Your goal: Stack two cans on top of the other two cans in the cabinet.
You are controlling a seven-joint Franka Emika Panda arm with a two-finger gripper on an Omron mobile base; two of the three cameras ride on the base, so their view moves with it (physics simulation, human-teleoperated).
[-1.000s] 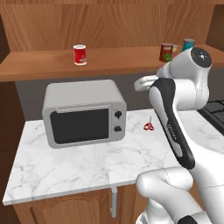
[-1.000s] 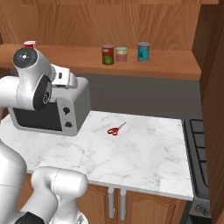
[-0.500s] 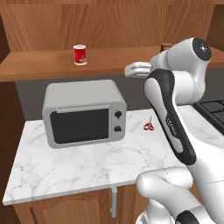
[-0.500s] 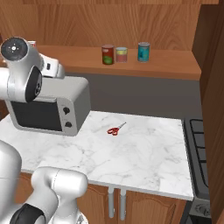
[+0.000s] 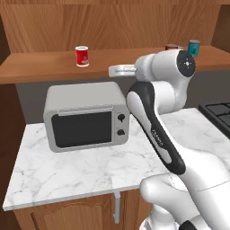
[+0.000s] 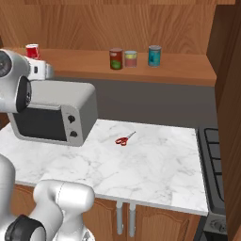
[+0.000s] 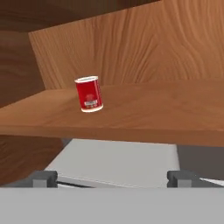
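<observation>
On the cabinet's shelf board [image 5: 40, 67] the bright red can [image 5: 81, 56] stands upright and alone at the left. In the hand view this red can [image 7: 89, 94] sits ahead and a little left of centre, some way off. My gripper [image 7: 112, 179] is open, its tips wide apart with nothing between them. It hovers over the microwave, in front of the shelf edge and right of the red can [image 6: 32, 51]; the gripper [image 5: 118, 70] touches nothing. Further right stand the dark red-brown can [image 6: 116, 59], the pale yellow-green can [image 6: 131, 59] and the teal can [image 6: 154, 55], side by side.
A grey microwave [image 5: 85, 117] stands on the marble counter [image 6: 155, 164] right under the shelf. Red scissors [image 6: 123, 139] lie on the counter. A stove top [image 5: 218, 112] borders the counter at the right, beside a tall wooden side panel [image 6: 228, 94].
The arm has swung left along the shelf front, away from the three cans at the right and toward the red can. The jaws have stayed open.
</observation>
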